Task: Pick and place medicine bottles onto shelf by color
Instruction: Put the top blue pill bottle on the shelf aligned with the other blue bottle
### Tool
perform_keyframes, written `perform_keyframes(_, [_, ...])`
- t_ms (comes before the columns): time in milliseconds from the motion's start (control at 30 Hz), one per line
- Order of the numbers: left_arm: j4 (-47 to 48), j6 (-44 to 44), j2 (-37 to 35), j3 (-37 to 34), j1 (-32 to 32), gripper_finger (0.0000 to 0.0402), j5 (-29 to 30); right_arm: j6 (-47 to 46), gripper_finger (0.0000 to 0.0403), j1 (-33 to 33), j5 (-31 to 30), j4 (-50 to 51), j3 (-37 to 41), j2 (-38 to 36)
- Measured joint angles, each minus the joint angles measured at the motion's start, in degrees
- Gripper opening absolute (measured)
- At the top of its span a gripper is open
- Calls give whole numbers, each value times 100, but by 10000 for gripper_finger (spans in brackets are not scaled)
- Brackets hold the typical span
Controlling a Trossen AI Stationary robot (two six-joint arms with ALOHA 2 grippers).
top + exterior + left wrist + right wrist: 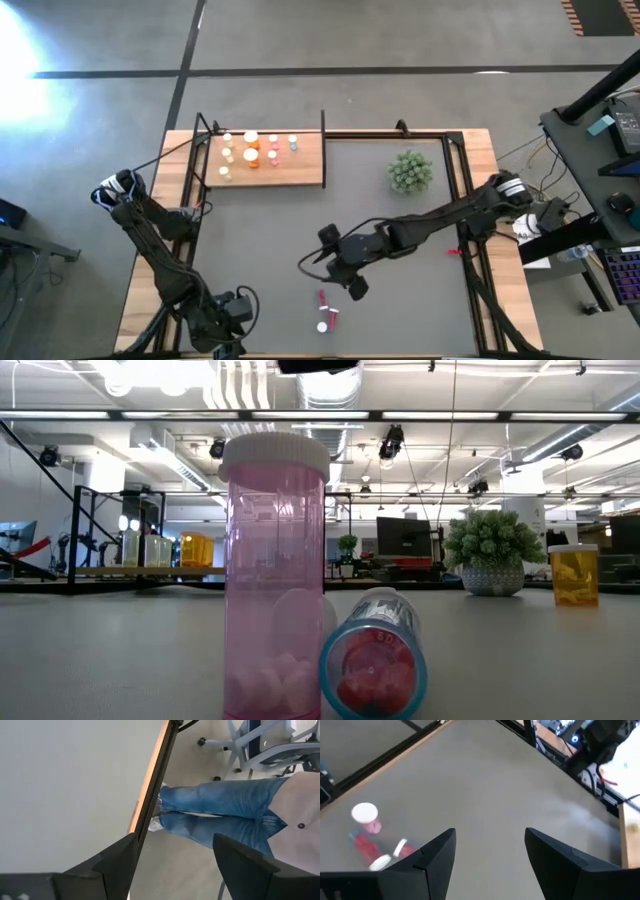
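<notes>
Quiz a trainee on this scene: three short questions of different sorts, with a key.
1. True or false: the right tool is shut on a bottle.
2. Where does the plant stand? A: on a chair. B: on the mat. C: on the floor.
3. Fill in: in the low view, the bottle next to the upright pink bottle lies on its ____.

Key: 1. False: its jaws are open with nothing between them. 2. B. 3. side.
</notes>
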State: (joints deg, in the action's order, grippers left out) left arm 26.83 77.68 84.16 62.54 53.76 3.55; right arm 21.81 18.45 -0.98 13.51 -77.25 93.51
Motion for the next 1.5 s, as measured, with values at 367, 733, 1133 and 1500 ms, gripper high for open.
perform_keyframes(367, [-90,-4,0,-13,39,242,-4,838,228,-147,1170,621,-517,996])
perform_keyframes(733, [-130,164,0,-9,42,242,-7,2029,228,-178,1874,1691,-1392,2020])
perform_keyframes(1133, [-245,484,0,-22,37,242,-7,3478,228,-185,1915,2533,-2414,2904])
perform_keyframes(1500, [-242,608,0,-44,35,242,-7,3703,193,-272,1899,3428,-3263,3577])
